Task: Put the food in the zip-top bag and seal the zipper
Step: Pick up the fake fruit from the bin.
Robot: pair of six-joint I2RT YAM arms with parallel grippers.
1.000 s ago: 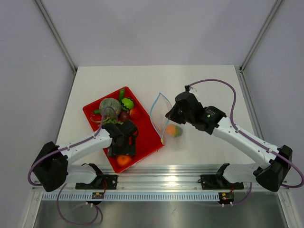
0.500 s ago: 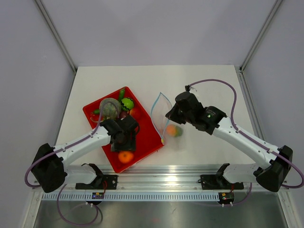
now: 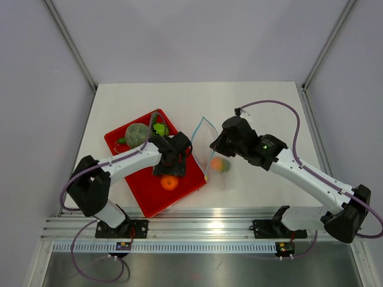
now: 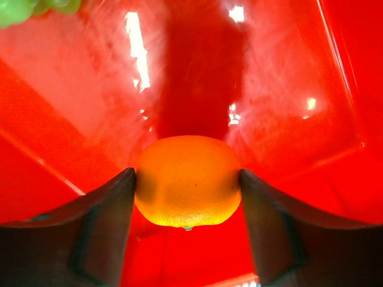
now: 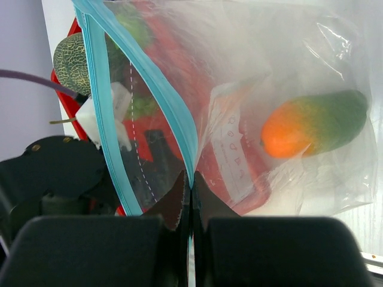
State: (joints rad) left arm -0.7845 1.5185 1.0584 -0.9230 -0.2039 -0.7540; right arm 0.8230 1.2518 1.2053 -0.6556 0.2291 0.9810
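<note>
My left gripper (image 3: 171, 170) (image 4: 187, 177) is shut on the orange (image 3: 169, 183) (image 4: 187, 180), with a finger pressed against each side, above the red tray (image 3: 143, 200) (image 4: 287, 89). A netted melon (image 3: 136, 134) (image 5: 70, 57) and a green grape bunch (image 3: 160, 128) (image 4: 24, 9) lie at the tray's far end. My right gripper (image 3: 213, 146) (image 5: 190, 180) is shut on the light blue zipper (image 3: 196, 139) (image 5: 173, 119) of the zip-top bag (image 3: 225, 177) (image 5: 287, 54), and the mouth gapes toward the tray. An orange-green mango (image 3: 218, 164) (image 5: 314, 122) lies inside the bag.
The tray sits tilted on the white table (image 3: 263, 101), its right corner close to the bag's mouth. The left arm reaches across the tray. A metal rail (image 3: 197, 224) runs along the near table edge.
The left gripper closed on the orange and carried it from the tray's near corner rightward and away, toward the bag. The right gripper and the bag stayed put.
</note>
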